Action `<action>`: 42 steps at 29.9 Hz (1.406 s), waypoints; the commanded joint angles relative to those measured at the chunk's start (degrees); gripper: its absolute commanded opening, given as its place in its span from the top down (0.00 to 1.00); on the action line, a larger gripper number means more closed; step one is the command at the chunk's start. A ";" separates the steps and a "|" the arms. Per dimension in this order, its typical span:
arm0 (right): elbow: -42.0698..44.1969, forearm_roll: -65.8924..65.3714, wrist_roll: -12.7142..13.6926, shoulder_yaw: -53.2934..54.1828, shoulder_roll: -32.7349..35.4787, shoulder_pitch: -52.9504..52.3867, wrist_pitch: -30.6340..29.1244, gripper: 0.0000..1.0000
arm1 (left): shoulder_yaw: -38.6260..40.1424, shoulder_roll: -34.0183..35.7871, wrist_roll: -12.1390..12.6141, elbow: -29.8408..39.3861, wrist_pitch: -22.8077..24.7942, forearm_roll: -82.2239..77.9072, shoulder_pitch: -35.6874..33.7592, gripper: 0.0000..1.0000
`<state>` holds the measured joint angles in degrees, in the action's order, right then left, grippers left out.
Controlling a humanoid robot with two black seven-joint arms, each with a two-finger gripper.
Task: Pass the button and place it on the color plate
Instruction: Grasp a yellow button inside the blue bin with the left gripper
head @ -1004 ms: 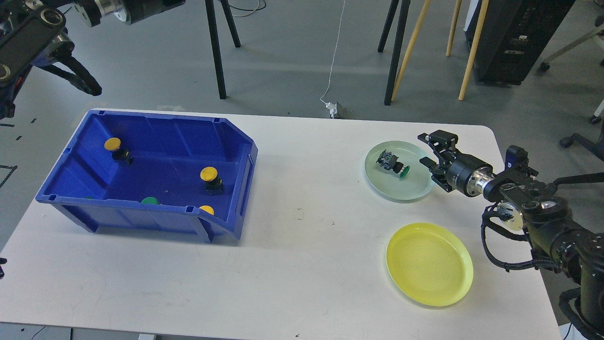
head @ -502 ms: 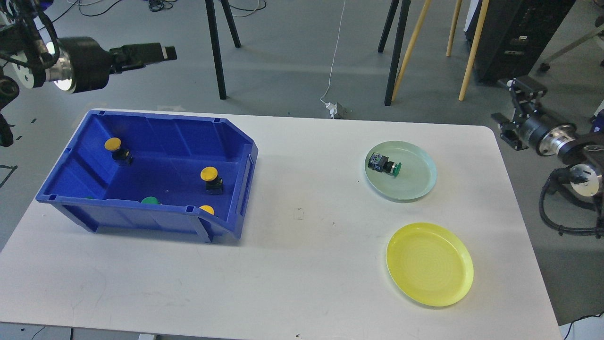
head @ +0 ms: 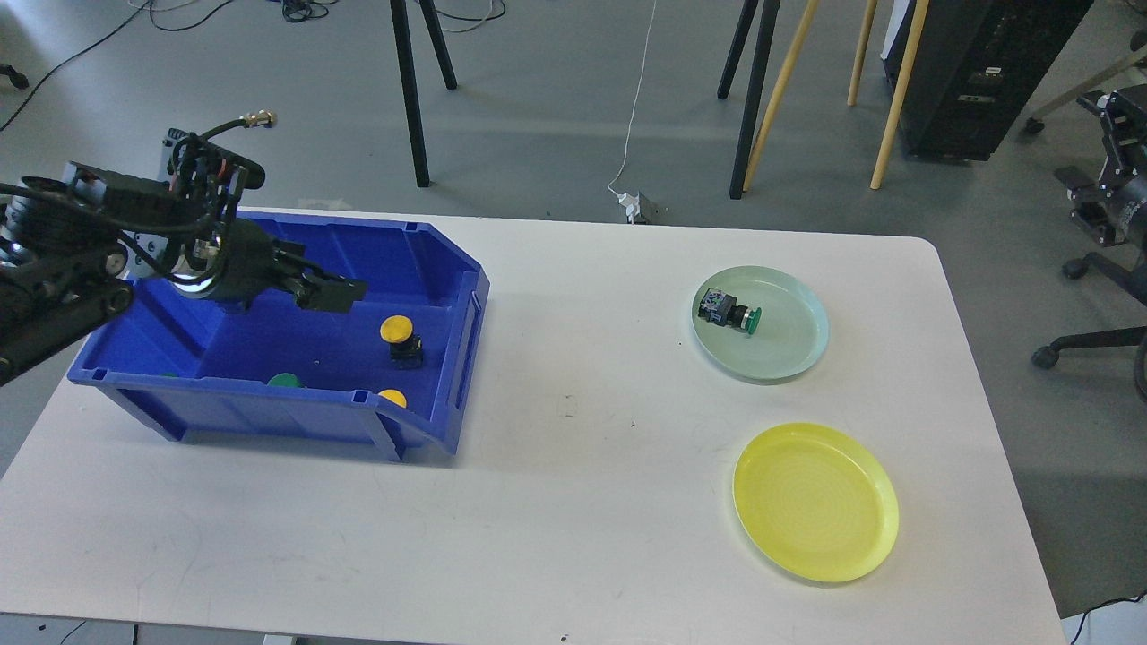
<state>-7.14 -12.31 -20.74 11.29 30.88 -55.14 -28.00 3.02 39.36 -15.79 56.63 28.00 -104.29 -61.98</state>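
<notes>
Buttons lie in the blue bin on the left half of the white counter: a yellow-capped button stands upright on the bin floor toward its right end, another yellow cap shows against the near wall beside the bin's cut-down corner, and a green cap peeks over the near wall further left. The left hand reaches in from the left over the bin's far-left part, its tip just left of and above the upright yellow button and not touching it; the fingers are seen as one dark mass, so I cannot tell whether it is open or closed. Further right, on the far right part of the counter, a green-capped button lies on its side inside the pale green plate. Nearer, the yellow plate sits apart from it. The right hand is at the far right edge, off the counter, too cut off to tell its state.
</notes>
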 commanded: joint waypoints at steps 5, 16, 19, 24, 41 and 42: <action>0.02 0.01 -0.18 -1.54 0.06 3.81 0.00 0.10 | -0.12 -10.08 -0.82 -11.18 -1.81 -3.99 2.65 0.01; 0.19 -0.08 -0.18 -1.80 -0.56 4.51 0.00 0.10 | -0.12 -14.04 -2.23 -14.71 -2.51 -3.47 2.83 0.01; 0.19 -0.08 -0.18 -1.80 -0.56 4.51 0.00 0.10 | -0.12 -15.01 -2.31 -15.84 -2.60 -3.47 3.35 0.01; 0.19 -0.08 -0.18 -1.80 -0.65 4.51 0.00 0.10 | -0.12 -16.68 -3.28 -18.39 -2.60 -3.47 3.88 0.03; 0.19 -0.08 -0.36 -1.89 -0.65 4.60 0.00 0.10 | -2.23 -17.47 -5.65 -22.97 -4.36 -3.47 3.88 0.12; 0.19 -0.08 -0.45 -1.89 -0.65 4.60 0.00 0.10 | -2.23 -17.47 -5.65 -22.97 -4.44 -3.29 3.88 0.12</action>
<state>-6.94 -12.39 -21.09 9.44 30.31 -50.58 -28.00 1.03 21.90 -21.24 33.94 23.94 -107.77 -58.02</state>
